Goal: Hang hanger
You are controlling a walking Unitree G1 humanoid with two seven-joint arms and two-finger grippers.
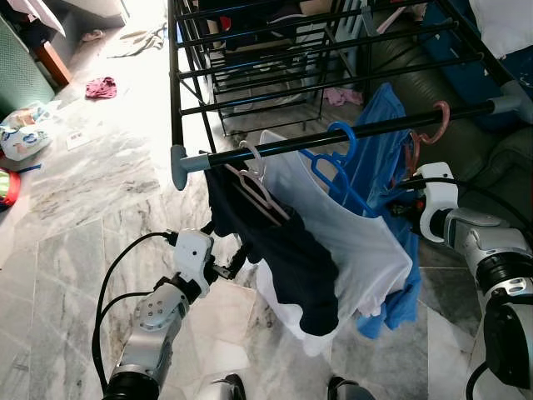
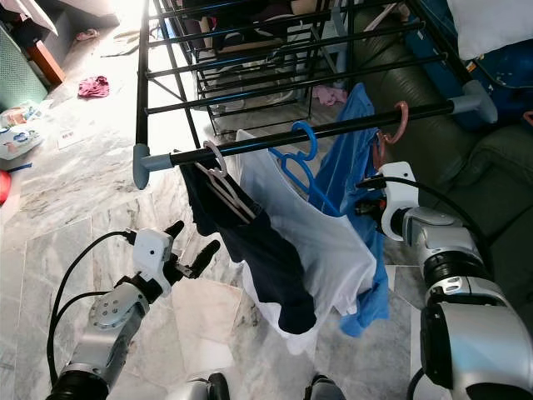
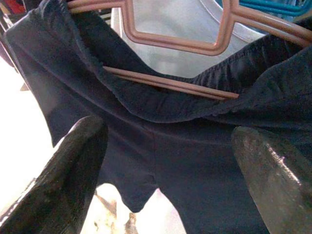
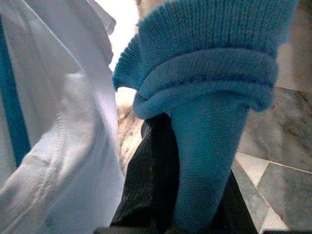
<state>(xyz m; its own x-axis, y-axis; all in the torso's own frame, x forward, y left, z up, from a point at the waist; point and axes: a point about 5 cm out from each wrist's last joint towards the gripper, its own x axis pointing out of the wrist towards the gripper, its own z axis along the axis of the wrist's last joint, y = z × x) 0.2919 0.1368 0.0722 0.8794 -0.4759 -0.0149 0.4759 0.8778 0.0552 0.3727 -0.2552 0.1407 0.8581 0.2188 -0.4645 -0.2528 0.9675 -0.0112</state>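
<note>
A black rail (image 1: 333, 137) of the drying rack runs across in front of me. On it hang a pale pink hanger (image 1: 254, 179) with a dark navy garment (image 1: 291, 258), a blue hanger (image 1: 337, 162) with a white shirt (image 1: 358, 242), and a salmon hanger (image 1: 437, 125) with a blue knit sweater (image 1: 379, 125). My left gripper (image 2: 193, 240) is open just left of the navy garment, facing it without touching. My right gripper (image 1: 401, 208) sits at the sweater's right edge, shut on its blue knit fabric (image 4: 209, 146); the fingertips are hidden by cloth.
More black bars of the rack (image 1: 275, 50) stand behind the rail. A dark green sofa (image 1: 475, 150) is close on the right. A pink cloth (image 1: 100, 87) and a plastic bag (image 1: 25, 129) lie on the marble floor (image 1: 83, 250) to the left.
</note>
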